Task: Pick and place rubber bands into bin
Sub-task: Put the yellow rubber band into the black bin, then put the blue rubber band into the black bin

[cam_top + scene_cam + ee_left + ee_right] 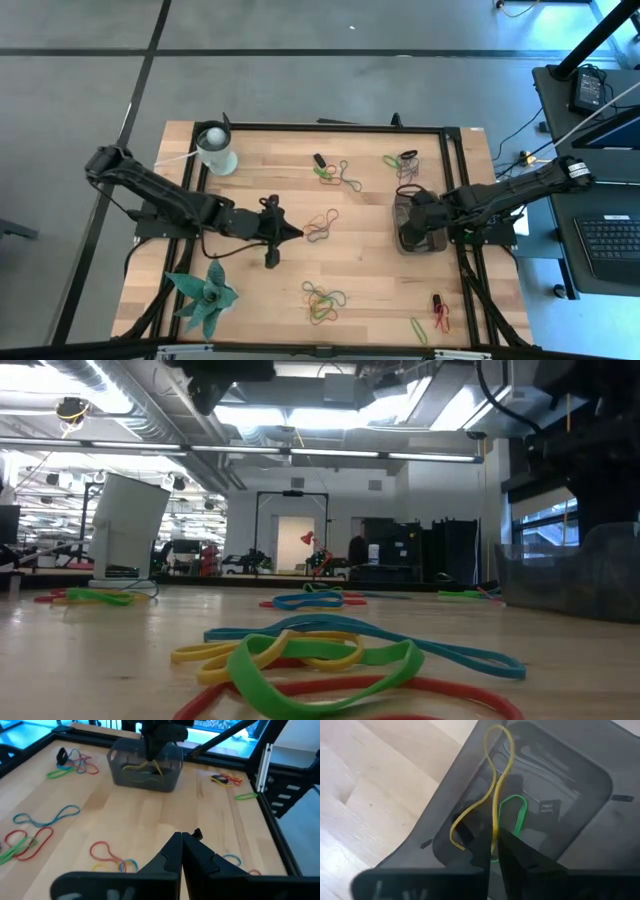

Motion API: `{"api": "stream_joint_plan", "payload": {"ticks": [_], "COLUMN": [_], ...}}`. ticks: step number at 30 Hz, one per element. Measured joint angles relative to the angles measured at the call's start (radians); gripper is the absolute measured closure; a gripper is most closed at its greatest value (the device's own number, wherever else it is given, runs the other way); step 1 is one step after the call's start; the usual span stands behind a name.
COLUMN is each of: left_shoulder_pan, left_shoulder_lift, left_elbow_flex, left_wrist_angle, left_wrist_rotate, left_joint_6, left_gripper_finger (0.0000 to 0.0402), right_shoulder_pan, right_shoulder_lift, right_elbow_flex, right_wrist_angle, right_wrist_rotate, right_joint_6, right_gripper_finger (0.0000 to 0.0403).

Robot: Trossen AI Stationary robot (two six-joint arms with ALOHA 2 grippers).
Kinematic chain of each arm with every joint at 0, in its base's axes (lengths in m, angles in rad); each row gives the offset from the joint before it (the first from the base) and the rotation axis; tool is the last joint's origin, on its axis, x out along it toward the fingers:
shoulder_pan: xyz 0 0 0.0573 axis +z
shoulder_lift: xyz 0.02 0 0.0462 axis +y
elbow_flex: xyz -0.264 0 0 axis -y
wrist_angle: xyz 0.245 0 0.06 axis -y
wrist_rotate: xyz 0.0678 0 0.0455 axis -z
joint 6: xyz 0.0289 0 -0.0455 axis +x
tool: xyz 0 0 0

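The dark grey bin [402, 245] sits at the table's right. My right gripper [495, 845] points down into it, its fingertips a narrow gap apart. A yellow rubber band [496, 765] hangs from the fingertips over a green one in the bin [600, 770], and one strand of it runs through that gap. My left gripper [297, 235] is shut on nothing near the table's middle, just left of a small cluster of rubber bands [322, 228]. It shows again in its wrist view [181, 837]. More rubber bands lie flat in clusters [322, 300] around the table. My right gripper comes from above, pointing steeply down into the bin. One strand of the yellow band [494, 832] passes through the narrow gap between its fingertips. The rest of the loop hangs from them over the bin.
A white cup [215, 150] stands at the far left, and a green plant [205, 295] at the near left. A small black oblong piece [319, 159] lies by the far bands [340, 172]. More bands lie far right [400, 160] and near right [437, 315]. A black frame [330, 127] borders the table.
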Motion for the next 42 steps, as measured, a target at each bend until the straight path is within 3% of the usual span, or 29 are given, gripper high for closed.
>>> {"api": "stream_joint_plan", "payload": {"ticks": [11,17,29,34,39,42], "left_shoulder_pan": [0.0,0.0,0.025,0.06,0.085,0.078], "left_shoulder_lift": [0.025,0.025,0.025,0.024,0.024,0.024], "left_elbow_flex": [0.038,0.038,0.038,0.038,0.038,0.038], "left_wrist_angle": [-0.004,-0.004,-0.007,-0.041,-0.073,-0.097], "left_wrist_rotate": [-0.002,-0.007,-0.003,0.045,0.191,0.229], "left_joint_6": [0.031,0.034,0.123,0.135,0.132,0.148], "left_gripper_finger": [0.0398,0.0398,0.0398,0.0398,0.0398,0.0398], "right_shoulder_pan": [0.0,0.0,0.0,0.0,0.0,0.0], "right_shoulder_lift": [0.0,0.0,0.0,0.0,0.0,0.0], "right_elbow_flex": [-0.006,-0.006,-0.006,-0.006,-0.006,-0.006], "right_wrist_angle": [-0.005,-0.005,-0.004,-0.001,-0.001,-0.001], "right_wrist_rotate": [-0.021,-0.072,-0.072,-0.072,-0.071,-0.071], "right_joint_6": [-0.009,-0.031,-0.072,-0.049,0.003,0.003], "right_gripper_finger": [0.0293,0.0293,0.0295,0.0295,0.0295,0.0295]}}
